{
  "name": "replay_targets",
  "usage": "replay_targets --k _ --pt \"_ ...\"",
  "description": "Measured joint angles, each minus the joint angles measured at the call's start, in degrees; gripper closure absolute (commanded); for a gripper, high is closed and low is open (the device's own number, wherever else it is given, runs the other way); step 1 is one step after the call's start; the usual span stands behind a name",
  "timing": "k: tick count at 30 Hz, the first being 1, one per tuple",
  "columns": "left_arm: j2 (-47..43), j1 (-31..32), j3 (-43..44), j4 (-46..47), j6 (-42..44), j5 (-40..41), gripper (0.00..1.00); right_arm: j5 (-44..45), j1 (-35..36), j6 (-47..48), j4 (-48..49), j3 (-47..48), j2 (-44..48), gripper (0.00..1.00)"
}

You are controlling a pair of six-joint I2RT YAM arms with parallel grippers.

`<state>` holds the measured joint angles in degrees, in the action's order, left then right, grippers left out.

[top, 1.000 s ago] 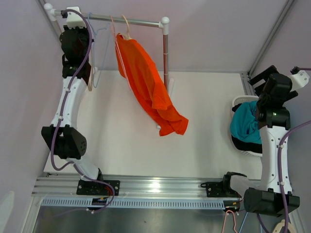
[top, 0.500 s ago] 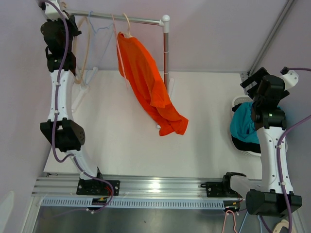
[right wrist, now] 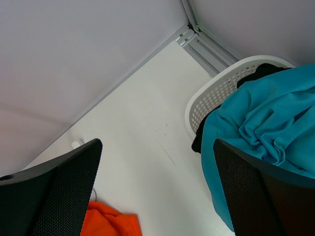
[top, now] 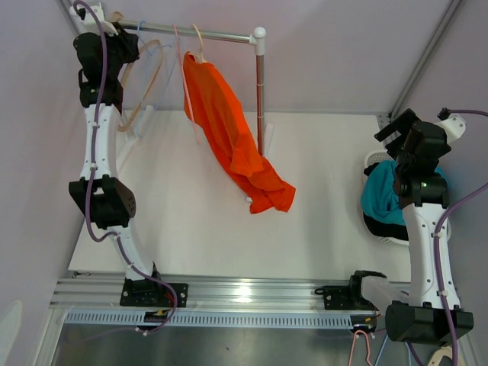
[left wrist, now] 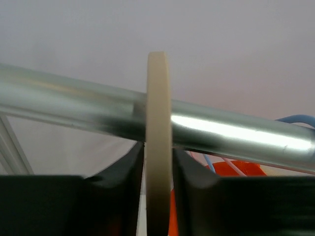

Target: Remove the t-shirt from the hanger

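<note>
The t-shirt (top: 236, 145) is plain bright orange, with no print. The rail (top: 191, 32) is shiny silver. The cream hanger (left wrist: 158, 147) is a flat, pale cream, and the blue hanger (left wrist: 300, 119) is light blue. The garment (top: 383, 194) is solid teal, and the basket (top: 374, 158) is white with a grid of small holes. The table (top: 191, 221) is white. The right gripper (right wrist: 156, 145) has black fingers (right wrist: 251, 196) with a fine mesh pattern.

White shells with black joint housings clothe the left arm (top: 97, 145) at the frame's left and the right arm (top: 425, 244) at its right, purple cables (top: 86, 223) trailing along each, and the right hand (right wrist: 156, 147) has black, mesh-textured fingers (right wrist: 64, 191).
</note>
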<state>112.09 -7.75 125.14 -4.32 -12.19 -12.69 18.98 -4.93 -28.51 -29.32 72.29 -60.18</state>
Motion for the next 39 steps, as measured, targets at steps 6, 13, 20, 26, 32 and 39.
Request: replay_targets --k 6,13,20,26,32,39 --pt "-0.9 0.13 -3.19 -2.16 -0.9 0.96 0.23 -1.44 0.0 -0.31 -0.02 -0.28 0.26 0.01" --pt "-6.34 0.33 -6.4 -5.86 -1.33 9.31 0.01 -4.11 0.96 0.15 -0.07 -0.28 0.57 0.01" --pt "-21.7 1.2 -16.04 -8.39 -1.38 16.65 0.0 -6.99 1.84 0.94 -0.22 -0.33 2.05 0.01" --pt "-40.17 4.46 -33.7 -7.32 -1.31 18.05 0.0 -9.66 1.86 2.27 -0.35 0.22 2.45 0.01" --pt "-59.06 6.73 -50.99 -9.14 -3.87 16.7 0.0 -14.38 1.86 1.7 0.57 -0.31 3.02 0.01" --pt "-85.92 6.91 -69.07 -10.23 -7.3 5.07 0.01 -18.78 1.99 1.18 1.01 -4.52 6.78 0.01"
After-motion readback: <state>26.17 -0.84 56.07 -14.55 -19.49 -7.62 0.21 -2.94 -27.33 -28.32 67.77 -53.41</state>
